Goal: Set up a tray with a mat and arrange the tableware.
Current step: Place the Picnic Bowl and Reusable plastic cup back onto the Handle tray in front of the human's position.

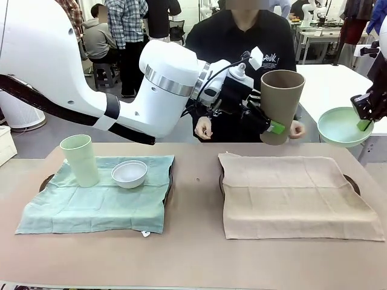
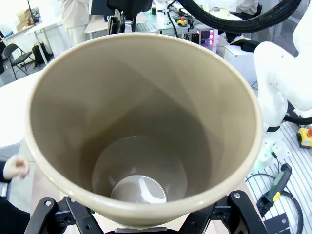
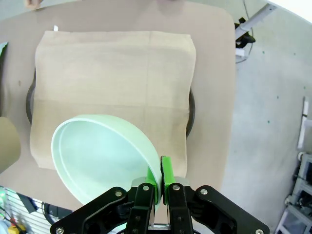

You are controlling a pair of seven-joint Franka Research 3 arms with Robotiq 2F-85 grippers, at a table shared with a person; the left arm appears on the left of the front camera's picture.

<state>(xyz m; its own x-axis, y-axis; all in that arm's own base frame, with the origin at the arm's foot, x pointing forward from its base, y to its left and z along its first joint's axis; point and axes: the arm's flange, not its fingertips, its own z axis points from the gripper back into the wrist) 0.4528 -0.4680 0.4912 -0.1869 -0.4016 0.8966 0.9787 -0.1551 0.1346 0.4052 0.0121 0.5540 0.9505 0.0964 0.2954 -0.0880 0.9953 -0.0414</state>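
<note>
From the front, the left half of the job looks finished: the green mat covers its tray at lower left, with the pale green cup standing upright on it and the white bowl just beside the cup, both empty. The beige mat lies over the right tray, bare of tableware, so I judge two pieces are left to place. My left gripper holds the brown-taupe cup in the air above the far edge of the table, centre right of the frame, the jaws spread around its lower wall. At the right edge my right gripper carries the mint green bowl by its rim, clear of the table. The person's hand rests at the far side, taking no part.

In my left wrist view I look straight down into the brown-taupe cup. It is empty, its rim fills the frame, and my fingers clasp it from outside at the bottom edge.

In my right wrist view my right gripper is pinched tight on the rim of the mint green bowl, one pad inside, one outside. The bowl is empty and hangs over the lower left part of the beige mat, which lies flat over its dark tray.
</note>
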